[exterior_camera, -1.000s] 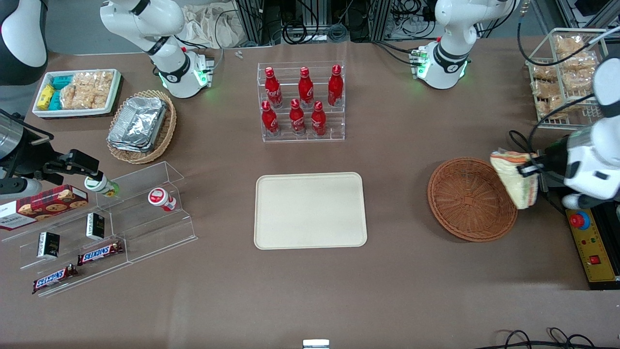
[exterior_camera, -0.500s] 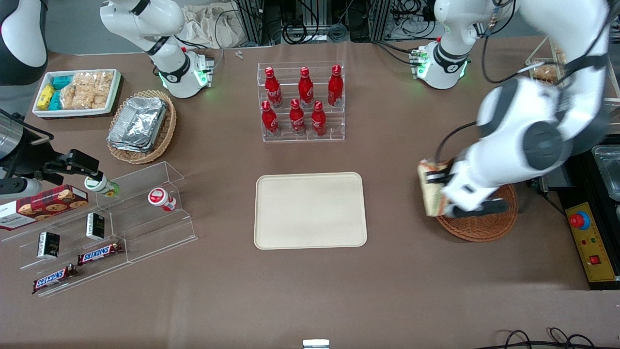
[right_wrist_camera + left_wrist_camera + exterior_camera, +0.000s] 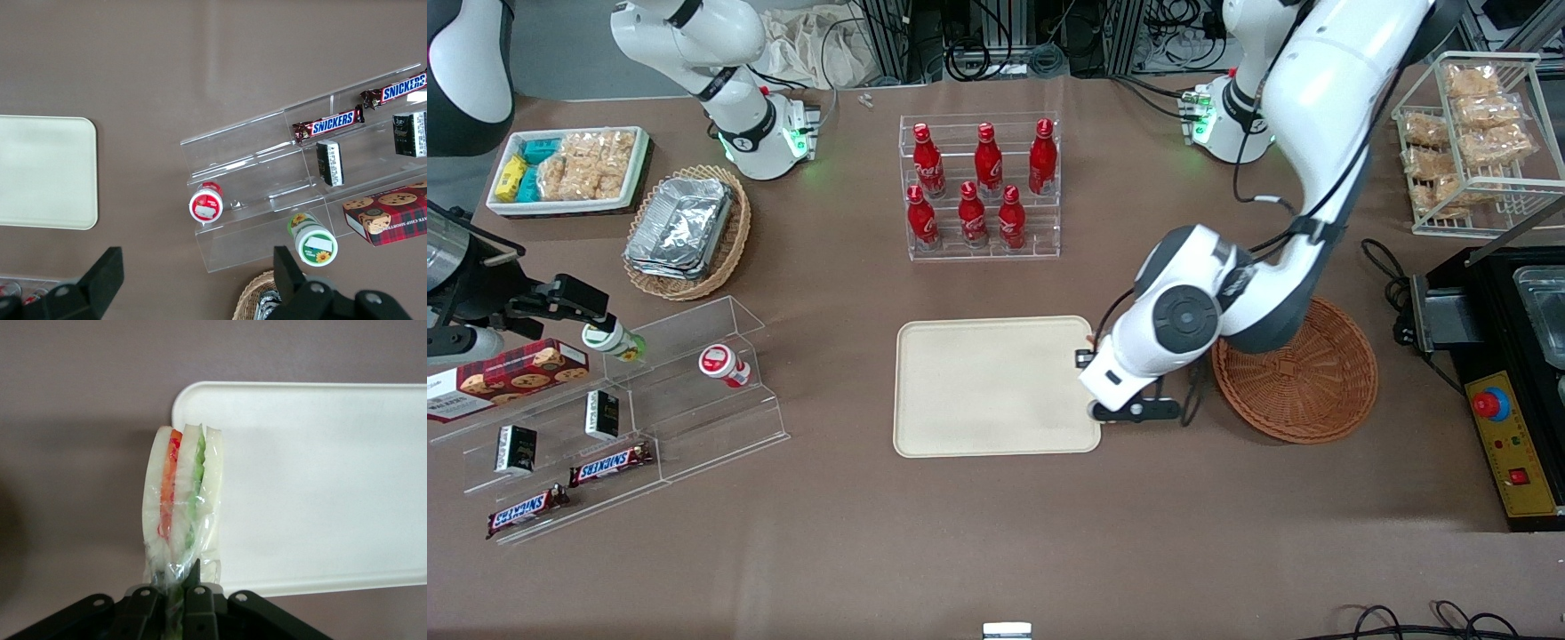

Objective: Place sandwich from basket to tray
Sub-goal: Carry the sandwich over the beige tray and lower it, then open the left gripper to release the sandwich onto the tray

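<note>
My left gripper (image 3: 1089, 354) hangs above the cream-beige tray's (image 3: 996, 382) edge that faces the working arm's end. It is shut on the plastic-wrapped sandwich (image 3: 183, 500), a wedge of pale bread with orange-red and green filling. In the left wrist view the gripper (image 3: 177, 587) pinches the wrapper's gathered end, and the sandwich hangs over the tray's (image 3: 320, 487) rim near a corner. In the front view the arm's wrist hides the sandwich. The reddish-brown wicker basket (image 3: 1294, 373) sits beside the tray, toward the working arm's end, with nothing showing in it.
A clear rack of red bottles (image 3: 983, 187) stands farther from the camera than the tray. A clear stepped shelf with snacks (image 3: 623, 400), a tan basket of foil containers (image 3: 685, 231) and a white snack bin (image 3: 569, 169) lie toward the parked arm's end. A wire rack (image 3: 1472, 133) and control box (image 3: 1516, 444) lie toward the working arm's.
The left gripper has carried the sandwich from over the basket's outer rim, across the basket, to the tray's nearest edge. The basket now shows uncovered.
</note>
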Robot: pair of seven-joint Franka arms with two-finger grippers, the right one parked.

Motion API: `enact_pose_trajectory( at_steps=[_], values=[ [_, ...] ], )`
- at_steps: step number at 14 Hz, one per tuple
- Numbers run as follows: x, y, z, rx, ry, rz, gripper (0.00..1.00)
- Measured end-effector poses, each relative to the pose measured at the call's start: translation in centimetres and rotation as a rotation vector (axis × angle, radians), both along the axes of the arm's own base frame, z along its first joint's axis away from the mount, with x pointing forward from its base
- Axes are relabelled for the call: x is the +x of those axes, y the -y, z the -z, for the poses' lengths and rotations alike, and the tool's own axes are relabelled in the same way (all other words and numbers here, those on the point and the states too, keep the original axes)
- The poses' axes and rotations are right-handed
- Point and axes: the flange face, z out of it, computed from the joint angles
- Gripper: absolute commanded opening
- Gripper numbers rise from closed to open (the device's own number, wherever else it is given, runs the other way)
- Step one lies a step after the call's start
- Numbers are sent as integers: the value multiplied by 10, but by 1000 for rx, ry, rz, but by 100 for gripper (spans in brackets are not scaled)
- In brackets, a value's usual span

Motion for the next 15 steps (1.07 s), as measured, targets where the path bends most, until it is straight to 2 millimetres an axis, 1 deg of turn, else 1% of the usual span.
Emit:
enact_pose_trajectory(
  at_steps=[2,4,5,6,7,8,11,15],
  values=[
    [-4,14,24,-4,-1,21,5],
    [-10,25,42,-8,-9,29,6],
    [-12,29,48,-9,-14,31,8],
    [-13,31,53,-10,-18,32,15],
    [-13,31,57,-11,-21,31,46],
    [-13,31,60,-11,-24,29,99],
    [-12,30,65,-11,-27,23,100],
    [-8,30,60,-16,-16,17,100]
  ],
)
